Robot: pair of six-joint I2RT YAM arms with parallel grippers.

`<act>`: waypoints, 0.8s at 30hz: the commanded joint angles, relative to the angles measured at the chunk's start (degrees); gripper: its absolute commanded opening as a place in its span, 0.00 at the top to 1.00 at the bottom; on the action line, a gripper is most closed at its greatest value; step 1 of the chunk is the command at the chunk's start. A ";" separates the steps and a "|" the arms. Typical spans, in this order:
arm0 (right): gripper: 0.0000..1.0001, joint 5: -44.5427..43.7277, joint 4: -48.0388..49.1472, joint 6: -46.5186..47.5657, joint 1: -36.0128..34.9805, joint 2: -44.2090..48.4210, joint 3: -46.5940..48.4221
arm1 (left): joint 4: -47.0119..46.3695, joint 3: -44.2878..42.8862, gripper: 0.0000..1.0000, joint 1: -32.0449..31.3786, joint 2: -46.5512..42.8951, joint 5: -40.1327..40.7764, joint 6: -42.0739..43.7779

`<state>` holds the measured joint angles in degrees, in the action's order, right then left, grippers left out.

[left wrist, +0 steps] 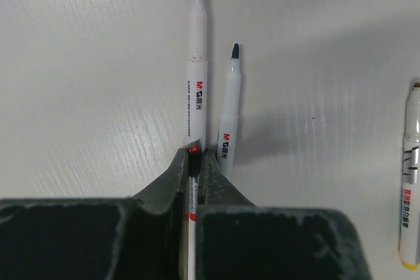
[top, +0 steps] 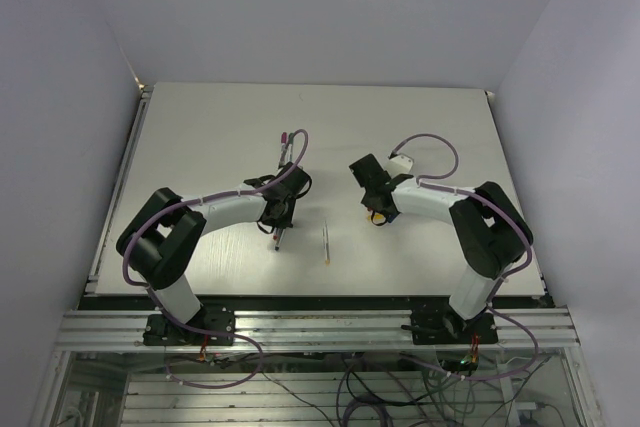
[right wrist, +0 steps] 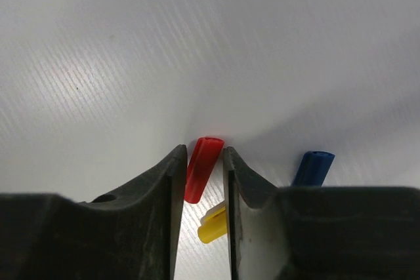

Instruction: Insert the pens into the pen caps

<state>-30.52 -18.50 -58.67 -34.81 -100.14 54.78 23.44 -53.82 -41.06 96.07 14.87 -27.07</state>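
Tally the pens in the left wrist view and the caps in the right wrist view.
Pens: 3 (red-tipped pen, dark-tipped pen, yellow-ended pen)
Caps: 3 (red cap, yellow cap, blue cap)
Total: 6

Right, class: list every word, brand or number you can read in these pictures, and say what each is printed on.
"M&G", then two Chinese characters: red-tipped pen in the left claw.
"M&G", same logo: blue-tipped pen beside it.
Fine print under the red-tipped pen's logo: too small to read.
Print on the yellow-ended pen at the right edge: blurred.
No print visible on the red cap in the right claw.
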 commanded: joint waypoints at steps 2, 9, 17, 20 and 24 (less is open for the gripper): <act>0.77 0.86 -3.84 -0.39 0.42 -3.19 -0.12 | -1.33 -0.32 0.93 0.29 0.80 -1.06 -0.53; 0.93 1.93 -3.60 0.38 0.43 -3.71 -0.67 | -1.42 -0.23 0.93 0.45 1.11 -1.08 -0.57; 1.00 3.10 -0.61 2.11 0.42 -1.08 -2.67 | -1.72 0.05 0.93 0.89 0.82 -1.14 -0.54; 1.00 3.34 1.63 3.73 0.41 0.13 -3.20 | -1.87 -0.31 0.93 1.14 0.26 -0.65 -0.45; 1.00 2.28 3.78 6.41 0.44 2.14 -2.73 | -1.46 -1.37 0.93 1.31 -0.71 1.63 -0.37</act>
<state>-29.54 -15.25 -55.51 -34.46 -99.29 53.19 23.40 -53.84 -40.38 96.05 14.96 -27.09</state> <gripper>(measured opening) 0.144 0.104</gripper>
